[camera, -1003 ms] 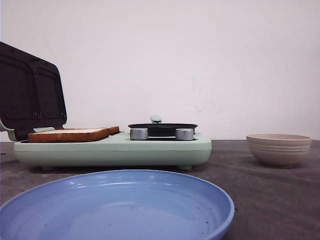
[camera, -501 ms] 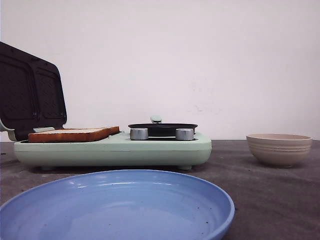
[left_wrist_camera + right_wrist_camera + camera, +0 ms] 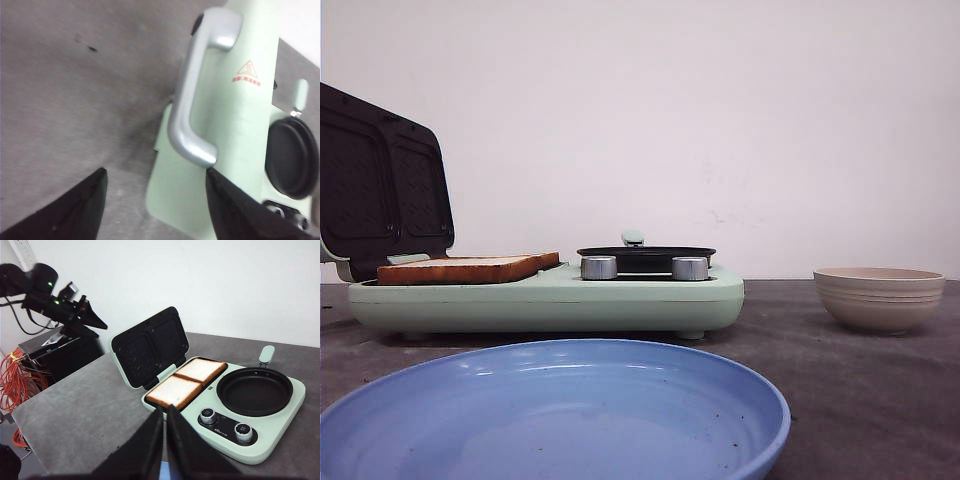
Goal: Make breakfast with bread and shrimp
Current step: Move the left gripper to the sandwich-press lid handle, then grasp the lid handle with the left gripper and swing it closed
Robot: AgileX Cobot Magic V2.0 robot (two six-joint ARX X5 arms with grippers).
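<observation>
Grey bench (image 3: pixel 75 415) carries a mint breakfast maker (image 3: pixel 280 432), lid (image 3: pixel 150 347) raised for loading; bread (image 3: pixel 192 380) lies on its grill plate. Left gripper (image 3: pixel 155 200) spread, right gripper (image 3: pixel 164 440) pressed together. Shrimp unseen.

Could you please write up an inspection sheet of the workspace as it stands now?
Surface: grey table, some dark specks.
Job's things: two bread slices lie side by side on the open sandwich maker; its frying pan is empty; shrimp not seen.
Clutter: blue plate empty; beige ribbed bowl, contents hidden.
Grippers: left gripper open behind the raised lid's handle; right gripper shut, holding nothing.
Cables: orange bundle beside the table.
Surroundings: plain white wall.
</observation>
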